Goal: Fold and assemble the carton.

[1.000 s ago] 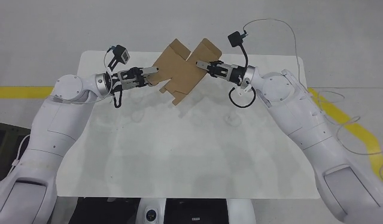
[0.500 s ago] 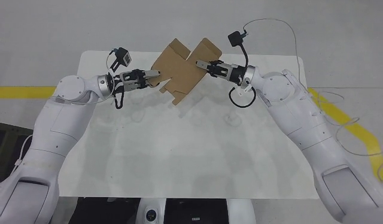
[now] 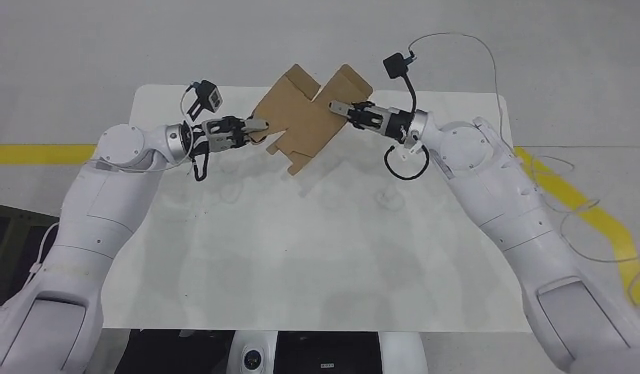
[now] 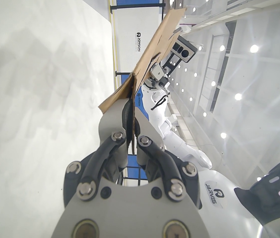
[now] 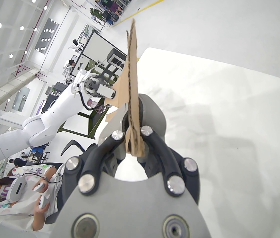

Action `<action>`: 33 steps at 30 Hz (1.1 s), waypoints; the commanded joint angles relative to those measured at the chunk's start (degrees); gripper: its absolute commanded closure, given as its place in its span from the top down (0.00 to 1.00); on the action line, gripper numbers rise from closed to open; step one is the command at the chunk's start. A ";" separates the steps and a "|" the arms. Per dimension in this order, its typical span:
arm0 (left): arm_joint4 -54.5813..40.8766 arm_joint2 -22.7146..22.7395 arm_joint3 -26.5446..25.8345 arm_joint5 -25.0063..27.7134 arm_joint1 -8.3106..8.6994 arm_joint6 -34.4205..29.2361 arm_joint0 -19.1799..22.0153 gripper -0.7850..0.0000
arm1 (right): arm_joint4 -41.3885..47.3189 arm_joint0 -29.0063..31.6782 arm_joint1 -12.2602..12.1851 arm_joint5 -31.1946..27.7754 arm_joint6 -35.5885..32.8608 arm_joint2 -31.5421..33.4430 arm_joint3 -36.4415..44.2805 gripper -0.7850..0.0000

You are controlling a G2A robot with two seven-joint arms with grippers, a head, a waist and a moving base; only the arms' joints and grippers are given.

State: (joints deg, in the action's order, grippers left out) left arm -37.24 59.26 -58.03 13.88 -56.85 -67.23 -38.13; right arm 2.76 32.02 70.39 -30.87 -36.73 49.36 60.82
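Top view: the carton (image 3: 305, 119) is a flat brown cardboard blank, held in the air over the far part of the tabletop (image 3: 300, 264) and touching nothing but the two end effectors. Its broad face is turned up toward the camera. In both wrist views it shows almost edge-on, as a thin layered sheet.

No panel stands up, only a flap at the left grip is bent out from the sheet, and there is no box shape yet. I judge the task to be at its start: the blank has been lifted and gripped on both sides, and that is all. Opening it into a sleeve, folding the flaps and closing the ends are all left to do.

Two large flaps with a notch between them point away from the robot. Shorter flaps on the opposite edge point back toward it, and the whole outline sits skewed to the tabletop's edges. I take the long axis to run from far to near, slightly on the diagonal, though the ragged outline makes that uncertain. The line between the two grips runs across, from left to right.

The left end effector (image 3: 262, 126) is clamped on the carton's left edge, its pads pinching the cardboard. The right end effector (image 3: 337, 107) is likewise closed tight on the right edge, near the base of one far flap. The two face each other across the sheet.
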 commanded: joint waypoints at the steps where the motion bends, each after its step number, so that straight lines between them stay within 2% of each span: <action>1: 0.64 0.62 -0.44 1.31 0.09 -0.29 0.11 0.00 | 0.28 0.16 -0.22 -0.27 -1.09 0.85 -0.70 1.00; 8: 3.30 2.64 -2.69 4.97 0.61 -0.89 -0.61 0.00 | 0.07 0.68 -1.57 -2.21 -5.10 4.73 -2.16 1.00; 15: 7.62 4.28 -6.93 9.69 1.34 -3.36 -2.15 0.00 | 4.57 0.52 -2.89 -8.91 -17.24 7.12 -0.75 1.00; 17: 9.51 4.41 -8.13 10.19 1.57 -4.40 -2.57 0.00 | 8.32 0.24 -3.06 -10.14 -22.59 7.03 -0.63 0.84; 18: 9.92 4.50 -8.76 10.55 1.65 -4.83 -2.86 0.00 | 9.91 0.00 -3.11 -10.62 -25.12 6.87 -0.70 0.61; 19: 10.48 4.60 -9.68 11.28 1.76 -5.64 -3.26 0.00 | 12.13 -0.21 -3.06 -9.76 -26.93 5.97 0.27 0.50; 23: 11.62 5.04 -11.90 13.66 2.08 -7.72 -4.24 0.00 | 15.79 -0.86 -3.40 -7.80 -28.90 2.90 3.31 0.49; 25: 12.57 5.31 -13.54 14.84 2.30 -8.33 -4.84 0.00 | 17.43 -1.44 -3.81 -7.33 -29.37 1.09 4.25 0.44; 33: 13.53 5.69 -18.29 15.12 3.15 -8.06 -7.37 0.00 | 21.62 -3.48 -4.44 -8.36 -28.34 -5.88 5.49 0.42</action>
State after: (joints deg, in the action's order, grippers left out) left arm -23.81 64.90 -76.03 28.93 -53.80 -75.35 -45.30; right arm 24.15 28.84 66.01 -39.08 -65.22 44.30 66.34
